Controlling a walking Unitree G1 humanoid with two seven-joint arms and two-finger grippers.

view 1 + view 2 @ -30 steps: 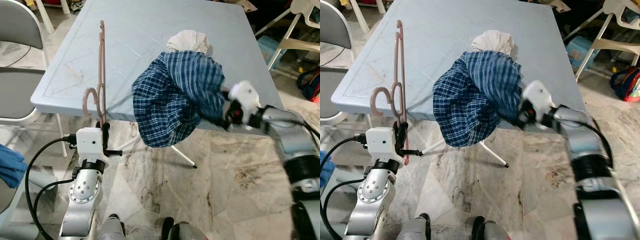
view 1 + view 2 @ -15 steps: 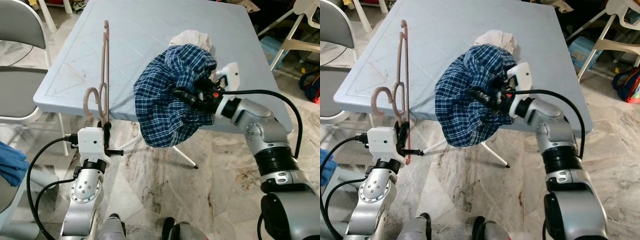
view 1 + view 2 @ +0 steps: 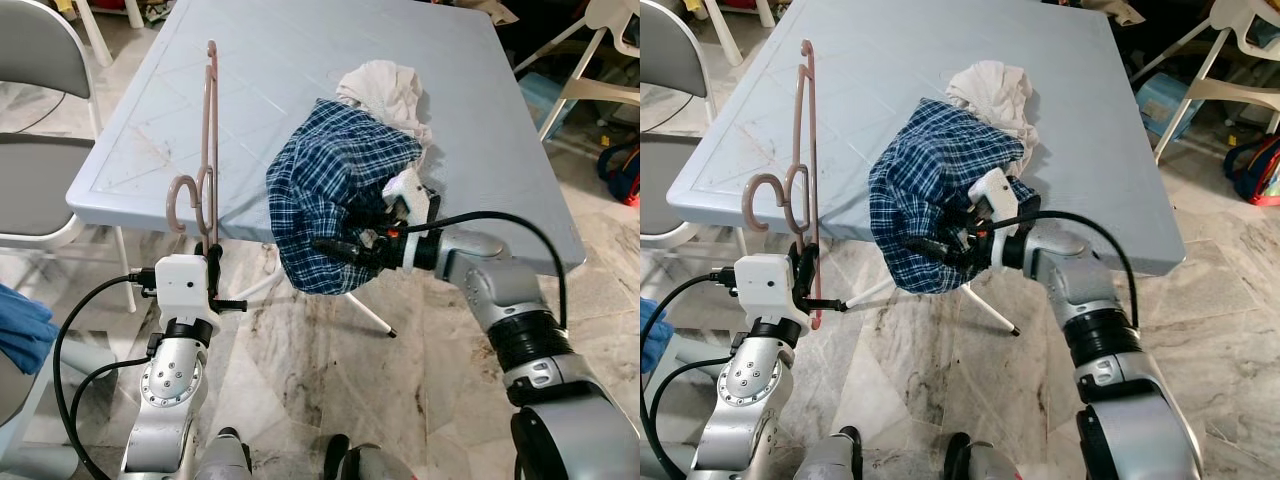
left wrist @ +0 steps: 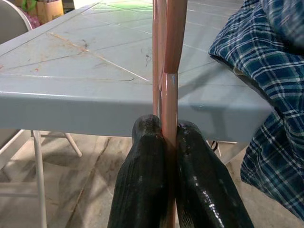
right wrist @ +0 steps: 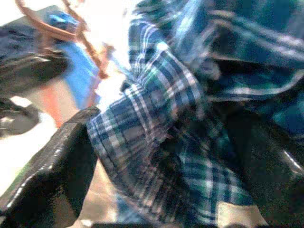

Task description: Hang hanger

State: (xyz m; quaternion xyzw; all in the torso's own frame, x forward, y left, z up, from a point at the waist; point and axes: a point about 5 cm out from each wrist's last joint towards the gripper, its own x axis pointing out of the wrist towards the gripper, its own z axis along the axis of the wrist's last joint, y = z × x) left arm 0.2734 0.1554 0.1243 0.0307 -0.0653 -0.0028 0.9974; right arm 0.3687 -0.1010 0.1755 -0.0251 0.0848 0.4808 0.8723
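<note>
Preparation for hanging was what the moment showed, to judge by the layout: the left gripper (image 4: pixel 168 142) had its two black fingers pressed tight on the lower bar of the pink hanger (image 3: pixel 207 150), which stood upright just off the near corner of the pale blue table (image 3: pixel 250 80), hook toward the robot. The right gripper (image 3: pixel 940 250) was buried in the blue plaid garment (image 3: pixel 330 190) that spilled over the table's near edge, its fingers spread with folds of the cloth bunched between them. A white cloth (image 3: pixel 385 85) lay on the table just behind the plaid. The next move would likely call for gathering the garment's opening and bringing it to the hanger's arm
</note>
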